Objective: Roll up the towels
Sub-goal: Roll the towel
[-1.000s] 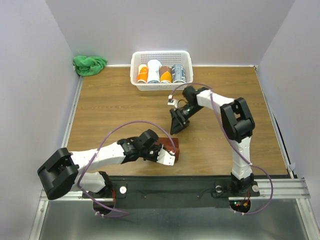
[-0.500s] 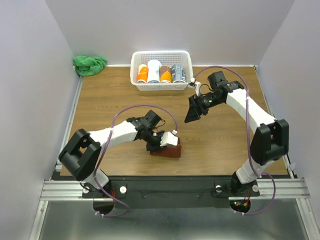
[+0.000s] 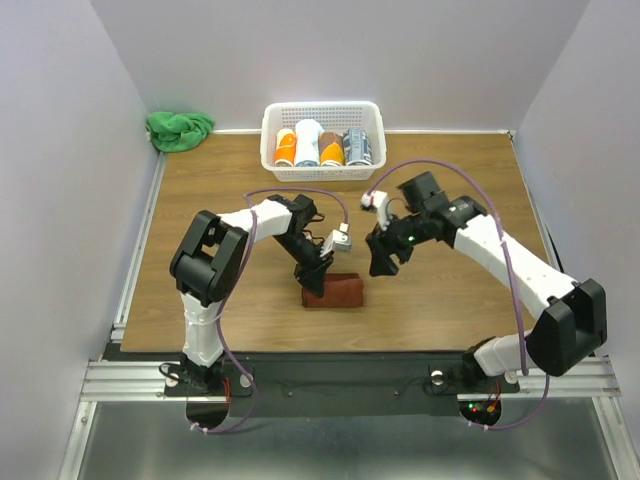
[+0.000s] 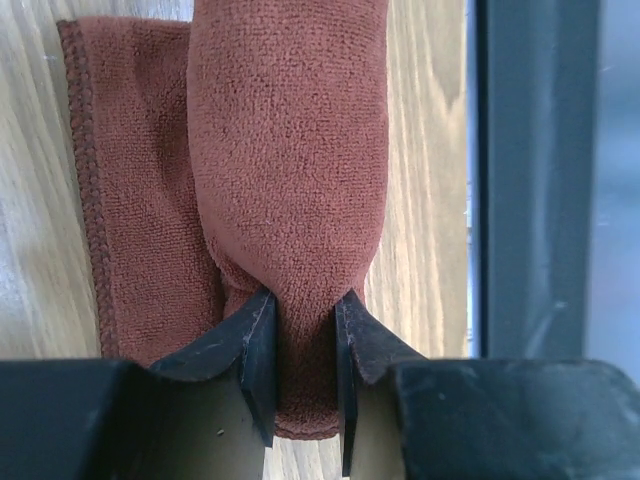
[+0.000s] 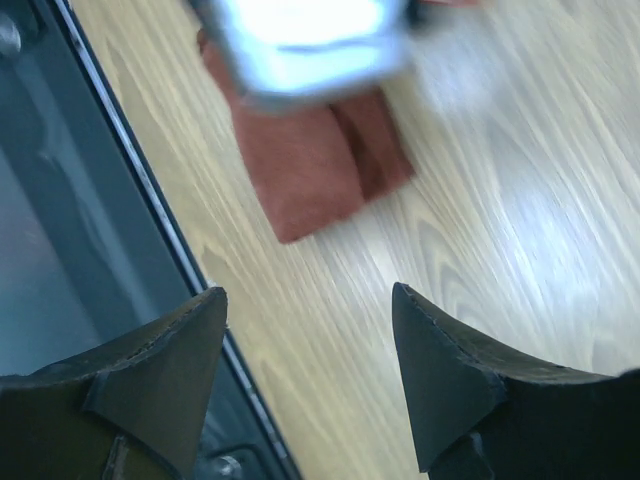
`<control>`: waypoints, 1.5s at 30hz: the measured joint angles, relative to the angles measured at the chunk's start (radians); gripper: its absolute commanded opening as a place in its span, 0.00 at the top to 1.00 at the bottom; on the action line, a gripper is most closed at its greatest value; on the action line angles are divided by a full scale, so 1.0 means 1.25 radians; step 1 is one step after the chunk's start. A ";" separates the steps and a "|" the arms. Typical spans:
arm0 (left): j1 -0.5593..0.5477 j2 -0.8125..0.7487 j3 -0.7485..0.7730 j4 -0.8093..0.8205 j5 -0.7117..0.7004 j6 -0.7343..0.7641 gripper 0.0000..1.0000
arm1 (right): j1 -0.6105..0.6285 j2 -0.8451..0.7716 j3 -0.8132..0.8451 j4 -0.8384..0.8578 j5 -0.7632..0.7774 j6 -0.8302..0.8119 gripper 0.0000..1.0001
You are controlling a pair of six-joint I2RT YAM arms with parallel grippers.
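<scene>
Across the wooden worktop (image 3: 200, 210) both arms reach inward from the near edge, the left arm (image 3: 262, 215) bent back toward the middle and the right arm (image 3: 500, 250) stretched in from the right. At the far edge stands a white basket (image 3: 268, 140) with four rolls upright in a row: orange (image 3: 285, 147), white (image 3: 309, 140), brown-and-orange (image 3: 332, 148) and grey-patterned (image 3: 357, 146). The green towel (image 3: 179, 128) lies crumpled in the far left corner, well apart from everything else. The reddish-brown towel (image 3: 340, 292) lies near the front edge, between the arms; the left wrist view shows it partly rolled, a thick roll lying over a flat layer with a stitched hem. The left tool (image 3: 313, 280) pinches the end of that roll between its dark fingers (image 4: 258, 345). The right tool (image 3: 383, 258) hangs just beyond the towel with its jaws spread and nothing between them.
</scene>
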 measured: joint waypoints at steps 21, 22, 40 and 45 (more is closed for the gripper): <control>0.068 0.137 0.102 -0.142 0.116 0.027 0.88 | 0.476 0.132 -0.227 0.429 0.511 -0.181 0.20; 0.069 0.138 0.102 -0.142 0.117 0.027 0.88 | 0.481 0.136 -0.233 0.446 0.526 -0.187 0.20; 0.100 0.065 0.036 -0.071 0.089 0.008 0.37 | 0.471 0.130 -0.322 0.620 0.511 -0.218 0.99; 0.155 -0.002 0.012 -0.038 0.029 0.005 0.20 | 0.405 0.130 -0.297 0.594 0.378 -0.180 0.99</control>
